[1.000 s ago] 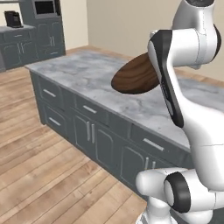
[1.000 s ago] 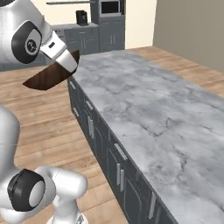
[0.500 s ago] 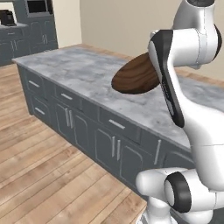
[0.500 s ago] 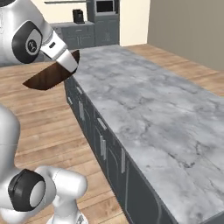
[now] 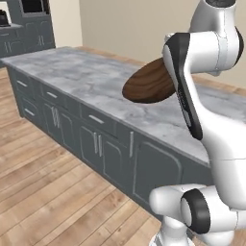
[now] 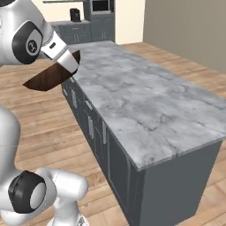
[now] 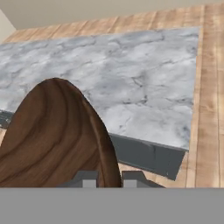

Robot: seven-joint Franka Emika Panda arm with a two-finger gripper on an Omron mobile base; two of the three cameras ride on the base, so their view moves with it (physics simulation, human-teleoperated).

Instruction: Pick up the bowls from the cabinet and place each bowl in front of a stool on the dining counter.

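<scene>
The hand (image 7: 108,178) is clamped on the rim of the brown bowl (image 5: 149,87), its two fingers pinching the edge at the bottom of the hand view. In the left base view the bowl hangs tilted at centre frame, in the air before the marble tabletop (image 5: 96,81). In the right base view it sits at upper left (image 6: 50,76), left of the tabletop (image 6: 145,106), over the wood floor (image 6: 48,128). Grey cabinets (image 6: 88,31) stand at the far top.
</scene>
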